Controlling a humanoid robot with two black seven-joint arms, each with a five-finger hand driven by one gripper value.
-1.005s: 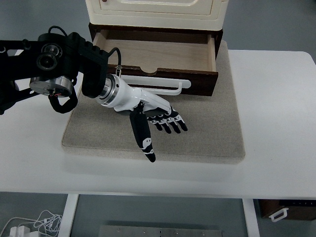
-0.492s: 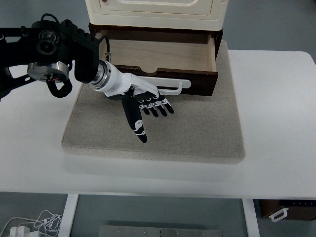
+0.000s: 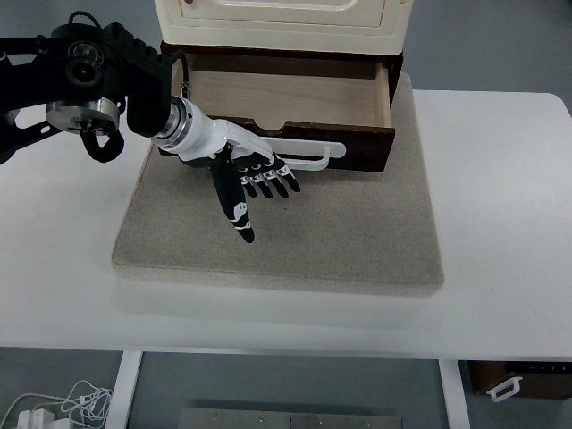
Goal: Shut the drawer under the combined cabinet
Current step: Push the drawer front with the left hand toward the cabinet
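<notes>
Top view, 1 camera. The drawer (image 3: pixel 286 100) sits at upper centre of the frame, under the cream cabinet (image 3: pixel 281 22), and stands pulled out toward the lower edge, its pale wood floor open to view. Dark brown front panel runs along its lower side, with a white bar handle (image 3: pixel 308 154) across it.

Left arm (image 3: pixel 80 76) enters from the left edge at upper left, black housing. Left hand (image 3: pixel 246 179) lies just below the drawer front, over the left part of the handle; whether it touches the handle cannot be told. Fingers (image 3: pixel 273 181) are straight and slightly apart, pointing toward the lower right, holding nothing. Thumb (image 3: pixel 234 206) sticks out toward the bottom of the frame.

Cabinet and drawer stand on a grey mat (image 3: pixel 357 232), which lies on a white table (image 3: pixel 500 223). Right arm is out of frame.
</notes>
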